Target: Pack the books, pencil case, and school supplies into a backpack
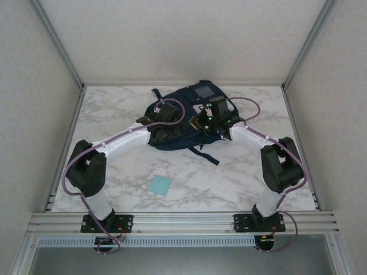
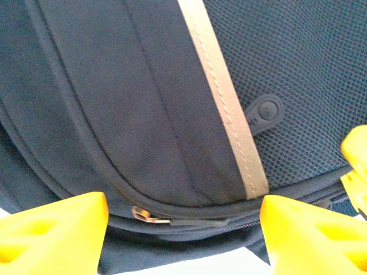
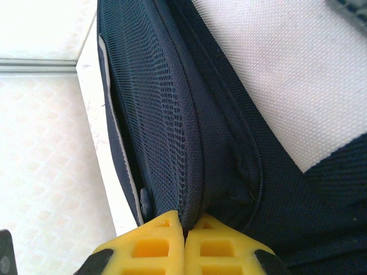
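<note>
Evidently navy blue fabric backpack (image 1: 186, 97) limp; we'd take metal zipper pull (image 2: 150, 215); left gripper (image 2: 183, 229) apart beside it, right gripper (image 3: 184, 226) clamped on backpack.

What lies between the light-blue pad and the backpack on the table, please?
Bare marble table separates the pad and the backpack, as the top view shows.

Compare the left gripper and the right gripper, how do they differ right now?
The left gripper is open, jaws spread either side of the zipper pull; the right gripper is shut, jaws pressed together. The left gripper faces the backpack at its reflective stripe; the right gripper meets a fold of its mesh, though a pinch is unclear. Both have yellow fingers and sit at the backpack.
</note>
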Controlling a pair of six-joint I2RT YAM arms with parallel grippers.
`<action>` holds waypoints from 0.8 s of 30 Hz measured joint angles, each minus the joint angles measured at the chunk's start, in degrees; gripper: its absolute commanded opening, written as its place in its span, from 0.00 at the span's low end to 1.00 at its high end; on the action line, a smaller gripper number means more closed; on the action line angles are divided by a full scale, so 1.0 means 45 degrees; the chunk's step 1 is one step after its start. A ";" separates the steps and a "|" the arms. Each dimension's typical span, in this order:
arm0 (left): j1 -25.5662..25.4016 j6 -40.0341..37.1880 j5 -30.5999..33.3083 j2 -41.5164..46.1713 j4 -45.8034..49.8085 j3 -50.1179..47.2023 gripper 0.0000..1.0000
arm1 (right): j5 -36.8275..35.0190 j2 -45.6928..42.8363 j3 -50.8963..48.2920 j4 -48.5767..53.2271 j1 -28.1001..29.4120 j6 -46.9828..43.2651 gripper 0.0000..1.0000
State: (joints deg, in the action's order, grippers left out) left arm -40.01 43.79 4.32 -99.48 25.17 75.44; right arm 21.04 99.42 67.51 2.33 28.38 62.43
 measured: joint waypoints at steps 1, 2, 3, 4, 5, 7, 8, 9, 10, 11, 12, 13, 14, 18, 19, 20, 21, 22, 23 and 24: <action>-0.0068 0.0000 0.0005 -0.0015 -0.0005 0.0000 0.70 | 0.0000 0.0005 0.0000 -0.0005 0.0010 0.0000 0.00; -0.0155 0.0000 0.0000 -0.0039 0.0000 0.0000 0.71 | 0.0000 0.0005 0.0000 -0.0034 0.0010 0.0000 0.00; -0.0228 0.0000 0.0005 -0.0068 0.0010 -0.0005 0.71 | 0.0000 0.0010 0.0000 -0.0058 0.0010 0.0000 0.00; -0.0282 0.0000 0.0015 -0.0087 0.0015 -0.0019 0.72 | 0.0000 0.0010 0.0000 -0.0083 0.0010 0.0000 0.00; -0.0340 0.0000 0.0024 -0.0097 0.0049 -0.0058 0.72 | 0.0005 0.0010 0.0000 -0.0092 0.0010 0.0000 0.00; -0.0379 0.0000 0.0136 -0.0097 0.0136 -0.0155 0.73 | 0.0005 0.0015 0.0000 -0.0092 0.0010 0.0000 0.00; -0.0379 0.0005 0.0219 -0.0097 0.0189 -0.0204 0.73 | 0.0005 0.0019 0.0000 -0.0097 0.0010 0.0000 0.00; -0.0374 0.0005 0.0359 -0.0097 0.0277 -0.0257 0.73 | 0.0005 0.0029 0.0000 -0.0097 0.0010 0.0000 0.00; -0.0374 0.0005 0.0486 -0.0097 0.0330 -0.0301 0.73 | 0.0005 0.0034 0.0000 -0.0102 0.0010 0.0000 0.00; -0.0374 0.0000 0.0631 -0.0097 0.0393 -0.0345 0.75 | 0.0005 0.0034 0.0000 -0.0107 0.0010 0.0000 0.00; -0.0345 0.0005 0.0826 -0.0097 0.0408 -0.0389 0.75 | 0.0010 0.0034 0.0000 -0.0121 0.0010 0.0000 0.00; -0.0316 0.0010 0.0967 -0.0102 0.0413 -0.0413 0.75 | 0.0015 0.0034 0.0000 -0.0146 0.0010 0.0000 0.00; -0.0287 0.0010 0.1093 -0.0117 0.0408 -0.0413 0.75 | 0.0029 0.0039 0.0000 -0.0189 0.0010 0.0000 0.00; -0.0078 0.0005 0.1268 -0.0160 0.0408 -0.0413 0.71 | 0.0049 0.0102 0.0005 -0.0335 0.0063 -0.0005 0.00; 0.0010 0.0000 0.1302 -0.0160 0.0408 -0.0413 0.69 | 0.0049 0.0121 0.0000 -0.0374 0.0087 -0.0005 0.00; 0.0107 -0.0005 0.1297 -0.0155 0.0403 -0.0413 0.68 | 0.0063 0.0126 0.0005 -0.0427 0.0112 -0.0005 0.00; 0.0199 -0.0010 0.1282 -0.0131 0.0398 -0.0437 0.67 | 0.0102 0.0126 0.0000 -0.0500 0.0136 -0.0010 0.00; 0.0272 -0.0034 0.1243 -0.0039 0.0350 -0.0549 0.67 | 0.0112 0.0126 0.0005 -0.0563 0.0170 -0.0015 0.00; 0.0350 -0.0063 0.1219 0.0131 0.0330 -0.0724 0.66 | 0.0136 0.0126 0.0005 -0.0573 0.0204 -0.0015 0.00; 0.0447 -0.0117 0.1195 0.0393 0.0379 -0.0962 0.66 | 0.0160 0.0126 0.0005 -0.0573 0.0228 -0.0015 0.00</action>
State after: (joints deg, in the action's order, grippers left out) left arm -38.00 43.27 9.69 -97.71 26.87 71.11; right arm 21.76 99.98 67.53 -0.25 29.41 62.37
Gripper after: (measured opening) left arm 0.665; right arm 0.056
